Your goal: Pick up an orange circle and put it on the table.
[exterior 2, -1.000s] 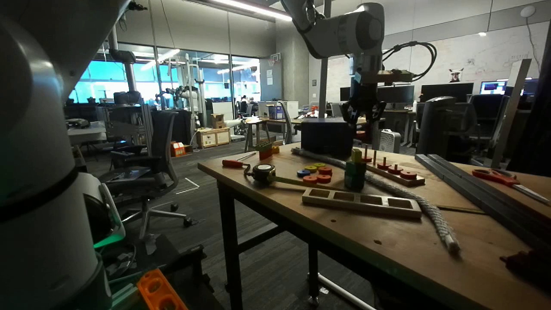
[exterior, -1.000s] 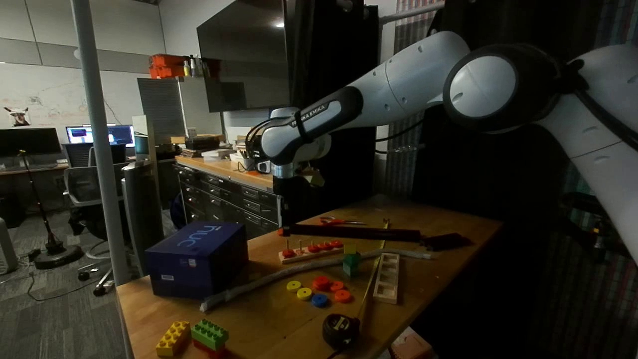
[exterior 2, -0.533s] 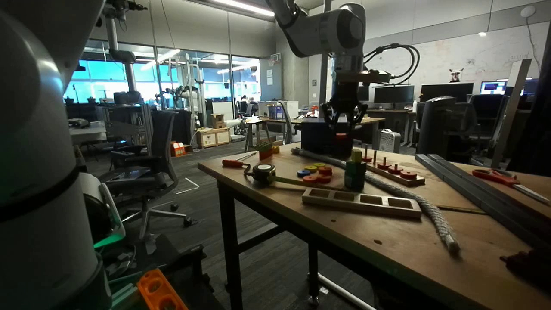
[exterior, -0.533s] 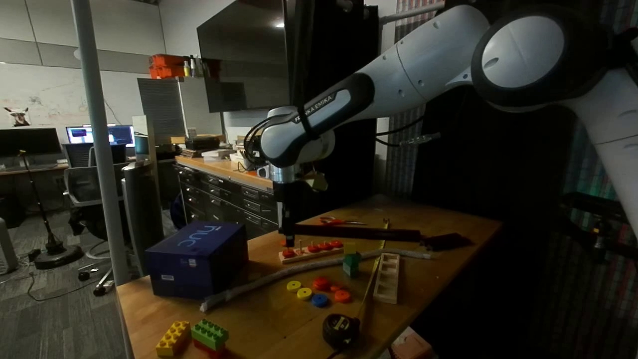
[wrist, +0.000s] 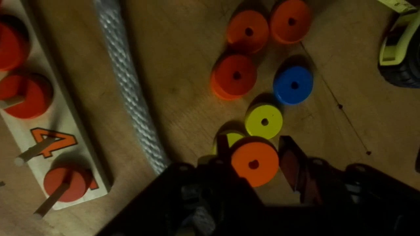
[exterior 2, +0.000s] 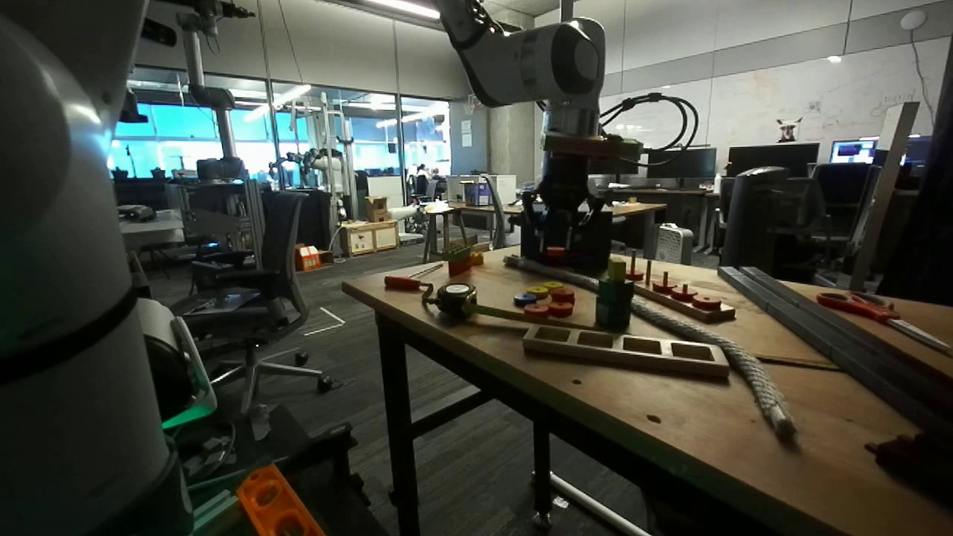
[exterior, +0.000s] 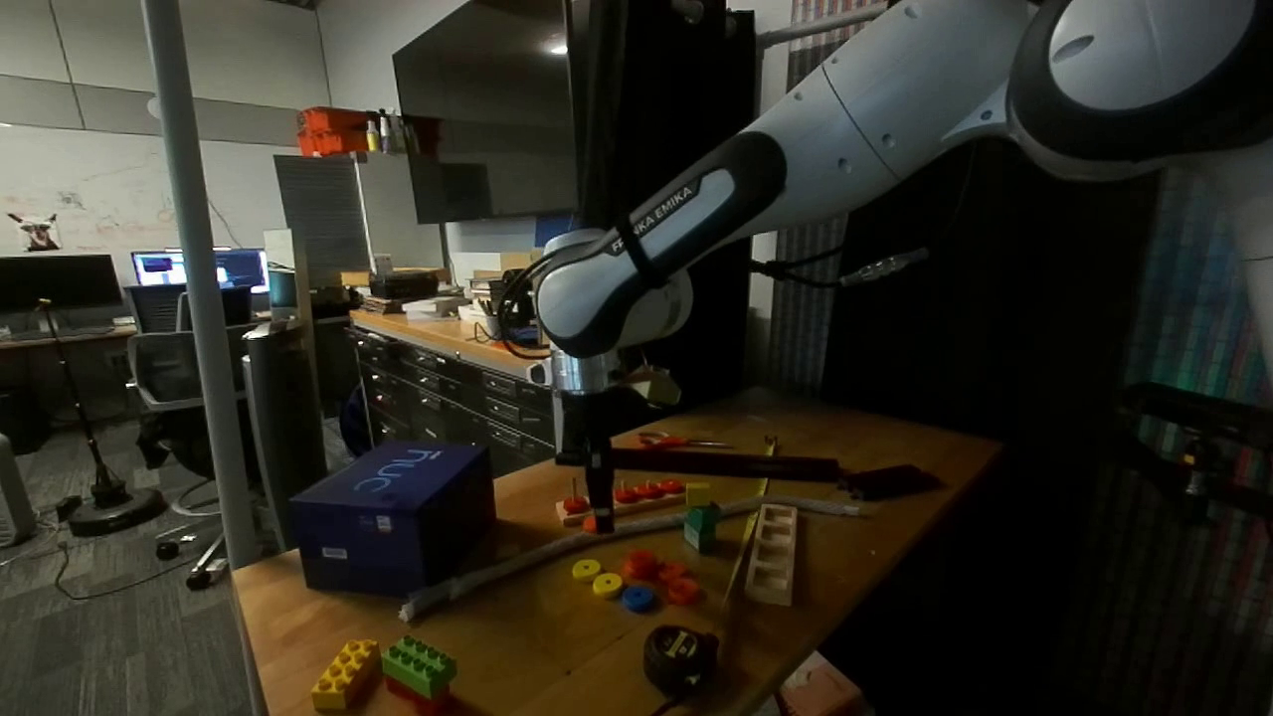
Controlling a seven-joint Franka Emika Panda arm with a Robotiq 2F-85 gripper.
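The gripper (wrist: 255,152) was pinching the orange circle (wrist: 255,175), with one of its black fingers (wrist: 290,164) on each side of it. The circle had a small hole in the middle, and it was up in the air over the wooden table (exterior: 537,646).

In the wrist view, a yellow ring (wrist: 262,113) showed just past the circle. A second yellow ring (wrist: 233,137) was partly hidden behind the circle and a finger. A blue ring (wrist: 293,93) lay on the table close by. Two orange-red rings (wrist: 247,41) sat side by side, and a redder ring (wrist: 234,85) was just beside them.

A grey rope (wrist: 126,72) made a long bend across the table, and one end lay near the blue box (exterior: 398,517). Those rings were on one side of the rope, and a peg board (wrist: 64,116) with red rings (wrist: 36,105) was on the other. The board had an orange 4 (wrist: 65,140) on it.

In an exterior view, a green tower of blocks (exterior 2: 614,309) with a yellow block (exterior 2: 617,269) on top stood near a wooden tray (exterior 2: 625,360) with four square holes. A tape measure (exterior 2: 456,299) had its yellow tape (exterior 2: 514,314) pulled out. Scissors (exterior 2: 886,314) lay beside some long dark bars (exterior 2: 832,327). A yellow toy brick (exterior: 345,676) lay near a green brick (exterior: 418,664), which sat on a red brick (exterior: 428,703)
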